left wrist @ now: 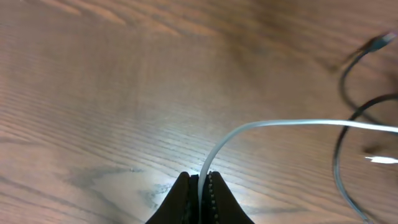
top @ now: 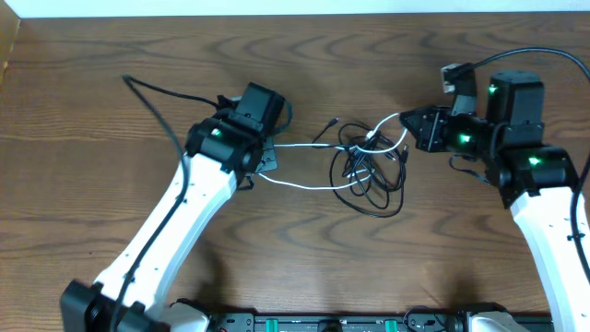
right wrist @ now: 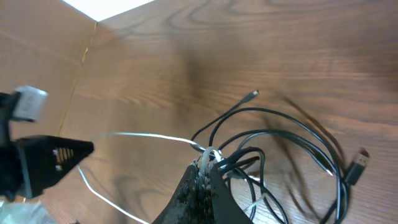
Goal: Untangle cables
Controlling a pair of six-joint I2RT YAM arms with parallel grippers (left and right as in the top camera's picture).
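Note:
A tangle of thin black cables (top: 371,175) lies in loose loops at the table's middle, with a white cable (top: 304,145) threaded through it. My left gripper (top: 267,159) sits to the left of the tangle, shut on the white cable (left wrist: 280,123), which rises from between its fingertips (left wrist: 200,178) and bends right toward the black loops (left wrist: 336,163). My right gripper (top: 412,129) is at the tangle's upper right. In the right wrist view it (right wrist: 205,167) is shut on a bend of the white cable (right wrist: 143,135), with black cables (right wrist: 292,134) crowding its tips.
A thicker black arm cable (top: 157,92) trails over the table behind my left arm. A black plug (right wrist: 356,167) ends one cord at the right of the tangle. A cardboard wall (right wrist: 37,43) borders the table's left side.

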